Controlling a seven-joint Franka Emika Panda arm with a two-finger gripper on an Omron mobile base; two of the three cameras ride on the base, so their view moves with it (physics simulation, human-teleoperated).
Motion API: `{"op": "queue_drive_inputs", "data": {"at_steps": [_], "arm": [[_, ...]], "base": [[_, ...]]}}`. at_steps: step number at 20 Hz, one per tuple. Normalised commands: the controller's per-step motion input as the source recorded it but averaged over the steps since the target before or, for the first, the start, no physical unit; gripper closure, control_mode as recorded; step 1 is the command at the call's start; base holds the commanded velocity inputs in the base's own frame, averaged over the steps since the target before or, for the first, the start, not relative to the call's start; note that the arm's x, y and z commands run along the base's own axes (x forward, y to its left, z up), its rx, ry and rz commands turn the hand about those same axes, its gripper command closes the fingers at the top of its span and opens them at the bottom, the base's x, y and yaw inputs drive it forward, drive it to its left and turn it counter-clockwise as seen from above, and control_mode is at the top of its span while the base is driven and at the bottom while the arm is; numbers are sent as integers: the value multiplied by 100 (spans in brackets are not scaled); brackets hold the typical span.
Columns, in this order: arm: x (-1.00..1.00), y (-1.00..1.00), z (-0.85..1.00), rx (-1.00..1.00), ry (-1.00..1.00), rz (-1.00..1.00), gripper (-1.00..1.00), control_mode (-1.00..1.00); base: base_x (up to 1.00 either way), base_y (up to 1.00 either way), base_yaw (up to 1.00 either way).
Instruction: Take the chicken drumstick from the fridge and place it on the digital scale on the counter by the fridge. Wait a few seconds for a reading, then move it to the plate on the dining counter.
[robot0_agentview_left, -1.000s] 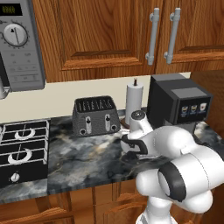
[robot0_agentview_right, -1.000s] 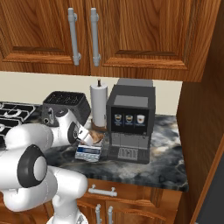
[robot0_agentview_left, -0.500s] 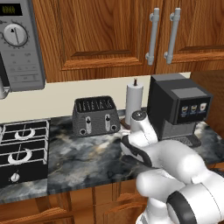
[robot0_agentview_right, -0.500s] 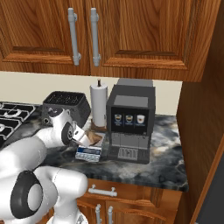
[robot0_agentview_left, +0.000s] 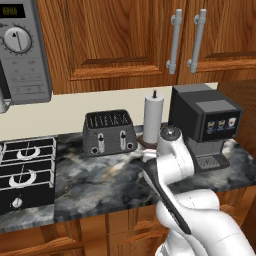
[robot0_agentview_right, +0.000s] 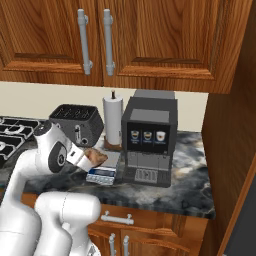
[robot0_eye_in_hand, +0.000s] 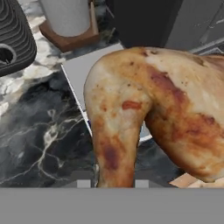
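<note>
- fingers (robot0_agentview_right: 89, 159) closed on the chicken drumstick (robot0_agentview_right: 95, 157), gripping its narrow end in the hand view
- chicken drumstick (robot0_eye_in_hand: 153, 109) sits at the digital scale (robot0_agentview_right: 105, 167), right over its pale platform; contact with the platform can't be told
- digital scale on the dark marbled tabletop (robot0_agentview_right: 190, 185), between the black toaster (robot0_agentview_right: 77, 122) and the coffee machine (robot0_agentview_right: 149, 137)
- paper towel roll (robot0_agentview_left: 153, 119) upright behind the scale, near the wall
- stove burners (robot0_agentview_left: 22, 167) at the far left of the tabletop

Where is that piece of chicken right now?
The chicken drumstick is over the digital scale on the marbled counter, left of the coffee machine and in front of the paper towel roll. The gripper is shut on it.
</note>
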Motion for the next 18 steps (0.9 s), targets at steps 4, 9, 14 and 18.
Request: {"op": "queue_drive_inputs", "data": {"at_steps": [4,9,14,18], "arm": [[-100,16,63,0,0,16,100,-100],[-98,15,50,4,16,21,100,-100],[-74,7,51,5,20,21,100,-100],[-48,0,15,0,15,14,100,-100]], "base": [[0,0,0],[0,0,0],[0,0,0],[0,0,0]]}}
